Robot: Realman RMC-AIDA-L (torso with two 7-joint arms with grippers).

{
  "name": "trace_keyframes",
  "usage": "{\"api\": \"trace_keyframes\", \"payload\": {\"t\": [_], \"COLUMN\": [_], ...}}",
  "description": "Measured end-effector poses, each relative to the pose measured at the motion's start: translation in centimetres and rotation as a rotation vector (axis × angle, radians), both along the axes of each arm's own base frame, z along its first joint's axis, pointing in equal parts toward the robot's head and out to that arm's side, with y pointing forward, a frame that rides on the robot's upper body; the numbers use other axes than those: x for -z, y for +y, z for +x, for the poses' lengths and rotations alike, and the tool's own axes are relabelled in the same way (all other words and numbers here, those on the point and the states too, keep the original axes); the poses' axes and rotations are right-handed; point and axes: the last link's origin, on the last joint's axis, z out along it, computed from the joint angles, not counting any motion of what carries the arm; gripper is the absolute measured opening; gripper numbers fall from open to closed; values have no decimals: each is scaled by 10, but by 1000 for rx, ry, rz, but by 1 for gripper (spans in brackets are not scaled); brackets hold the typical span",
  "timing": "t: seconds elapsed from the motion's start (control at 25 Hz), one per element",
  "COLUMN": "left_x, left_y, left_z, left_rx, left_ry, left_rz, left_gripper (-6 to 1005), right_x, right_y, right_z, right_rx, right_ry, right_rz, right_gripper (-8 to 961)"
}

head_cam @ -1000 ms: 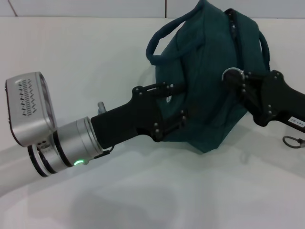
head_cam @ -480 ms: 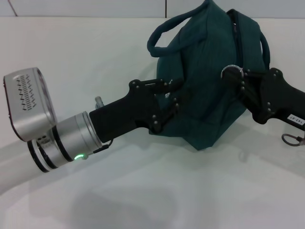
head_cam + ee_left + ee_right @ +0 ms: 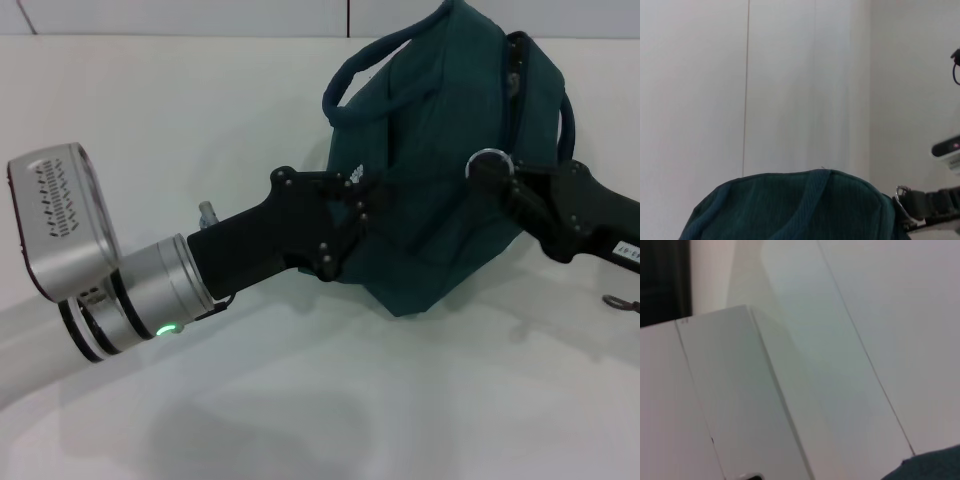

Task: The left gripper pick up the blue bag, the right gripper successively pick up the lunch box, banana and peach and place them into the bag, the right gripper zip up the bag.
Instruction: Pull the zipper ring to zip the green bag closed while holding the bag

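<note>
Currently the blue bag (image 3: 440, 170) sits tilted on the white table (image 3: 300, 400), held between both arms, loop handles up toward the back wall. It looks bulged and full; no lunch box, banana or peach is visible outside it, so my read is they're already inside and the zip-up step is in hand.

Left gripper (image 3: 362, 200) comes in from the robot's left, fingers pinched on the bag's side panel near the small white logo, holding it steady. Right gripper (image 3: 492, 165) is at the top seam on the robot's right side, fingertips at the metal ring of the zip pull. It's probably clamped on that ring, but the fingers blend into the dark fabric, so I can't tell how far they're closed.

Next move, as I judge it: the right gripper drags the pull along the seam while the left gripper keeps the fabric taut; slack will likely jam the slider.

Hidden bits: the zip line itself is barely readable, so how far it's closed is unknown. The left wrist view only catches the bag's top edge and a metal ring; the right wrist view shows mostly wall plus a teal corner. The bag's contents are unseen.
</note>
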Motion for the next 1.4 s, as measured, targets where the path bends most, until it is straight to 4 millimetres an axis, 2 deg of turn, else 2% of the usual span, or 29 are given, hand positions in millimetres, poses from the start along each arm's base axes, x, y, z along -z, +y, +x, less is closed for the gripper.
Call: {"api": "trace_keyframes", "payload": {"t": [0.28, 0.76, 1.16, 1.4], "left_x": [2, 3, 3, -1], "left_y": [1, 2, 0, -5], "left_z": [-5, -8, -6, -1], "left_rx": [-10, -27, -6, 25], "left_ry": [38, 51, 43, -2], "left_rz": [24, 32, 26, 15], "left_gripper": [53, 39, 0, 66], "right_x": [-20, -41, -41, -34], "right_y": [6, 10, 10, 12], "right_z": [11, 17, 19, 16], "right_rx": [93, 154, 169, 178], "right_ry": [17, 126, 131, 129], "right_rz": [-127, -23, -11, -12], "right_gripper": [41, 43, 42, 42]}}
